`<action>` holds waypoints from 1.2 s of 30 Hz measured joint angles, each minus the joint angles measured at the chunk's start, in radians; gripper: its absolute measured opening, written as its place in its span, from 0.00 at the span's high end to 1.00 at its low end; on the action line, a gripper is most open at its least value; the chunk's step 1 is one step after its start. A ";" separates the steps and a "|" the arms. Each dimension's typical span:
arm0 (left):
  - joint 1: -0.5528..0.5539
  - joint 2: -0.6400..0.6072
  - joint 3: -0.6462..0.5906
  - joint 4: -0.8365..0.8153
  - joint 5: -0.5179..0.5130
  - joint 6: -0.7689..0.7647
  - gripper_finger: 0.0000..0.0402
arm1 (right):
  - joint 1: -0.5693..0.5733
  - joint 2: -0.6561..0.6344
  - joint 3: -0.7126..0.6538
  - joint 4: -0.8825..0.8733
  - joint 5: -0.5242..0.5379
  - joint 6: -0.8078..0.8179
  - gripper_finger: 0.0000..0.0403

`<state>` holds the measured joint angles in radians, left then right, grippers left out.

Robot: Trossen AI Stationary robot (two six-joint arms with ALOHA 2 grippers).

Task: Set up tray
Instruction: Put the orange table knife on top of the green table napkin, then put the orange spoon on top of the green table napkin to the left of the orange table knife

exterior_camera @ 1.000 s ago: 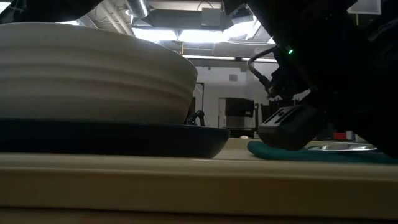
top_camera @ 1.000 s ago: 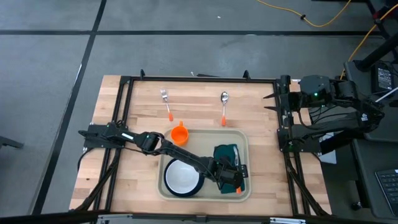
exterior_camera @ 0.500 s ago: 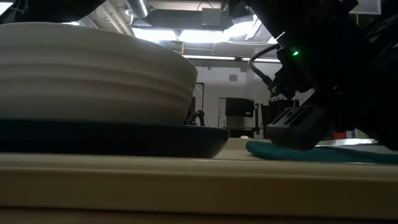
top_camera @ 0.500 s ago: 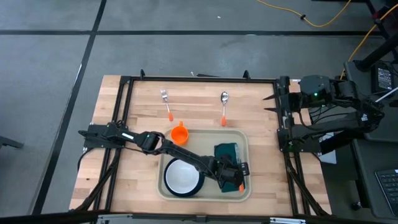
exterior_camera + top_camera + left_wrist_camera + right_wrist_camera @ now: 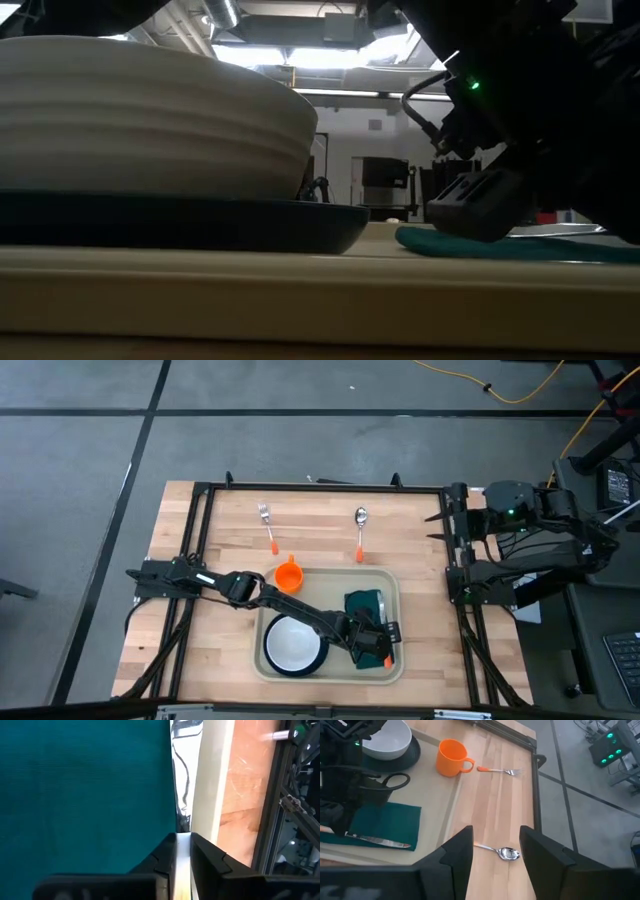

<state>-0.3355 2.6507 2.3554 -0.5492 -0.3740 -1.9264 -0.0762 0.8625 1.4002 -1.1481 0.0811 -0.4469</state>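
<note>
The beige tray [image 5: 395, 585] lies on the wooden table, toward its near edge. On it stand a dark blue plate [image 5: 268, 660] bearing a white bowl [image 5: 293, 645] and a flat dark green cloth [image 5: 362, 605]. My left gripper [image 5: 378, 648] hangs low over the tray's right part, beside the cloth [image 5: 85, 790], and is shut on an orange-handled knife [image 5: 387, 660]. My right gripper [image 5: 438, 525] waits open at the table's right edge. My left gripper pinches the knife [image 5: 183, 855] between its two fingers [image 5: 162, 865], coming in at a low slant from the tray's left. The blade [image 5: 181, 795] reaches on ahead of the fingers, along the cloth's edge and just inside the tray's rim [image 5: 212, 780]. It lies low on the cloth.
An orange cup [image 5: 288, 575] stands on the tray's far left corner. A fork [image 5: 267, 525] and a spoon [image 5: 360, 530], both orange-handled, lie on bare wood farther back. A black frame [image 5: 200, 560] borders the table.
My left gripper has shifted a little toward the table's right with the knife, then has kept still for the last half second.
</note>
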 joint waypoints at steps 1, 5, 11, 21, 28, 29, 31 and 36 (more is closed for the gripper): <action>0.000 0.000 0.000 -0.002 0.000 -0.005 0.89 | 0.000 -0.002 0.000 0.000 0.000 0.000 0.59; 0.002 0.000 0.000 -0.008 0.000 -0.007 0.85 | 0.000 -0.003 0.000 -0.001 0.000 0.000 0.59; 0.004 0.000 0.000 -0.008 -0.015 -0.008 0.83 | 0.000 -0.014 0.000 -0.003 -0.004 0.003 0.59; 0.004 -0.018 0.000 0.051 -0.050 0.024 0.82 | 0.000 -0.021 0.000 -0.007 -0.036 0.032 0.59; -0.003 -0.106 -0.002 0.066 -0.114 0.133 0.82 | 0.000 -0.021 0.000 -0.006 -0.075 0.077 0.59; -0.004 -0.123 -0.001 0.069 -0.135 0.156 0.82 | 0.000 -0.021 0.000 -0.006 -0.083 0.089 0.59; -0.010 -0.164 -0.001 0.049 -0.187 0.216 0.82 | 0.000 -0.021 0.000 -0.002 -0.094 0.110 0.59; -0.020 -0.290 0.000 0.005 -0.331 0.443 0.82 | 0.000 -0.021 0.000 0.029 -0.109 0.132 0.59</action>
<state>-0.3556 2.3608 2.3558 -0.5440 -0.7046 -1.4832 -0.0765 0.8417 1.4002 -1.1193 -0.0277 -0.3153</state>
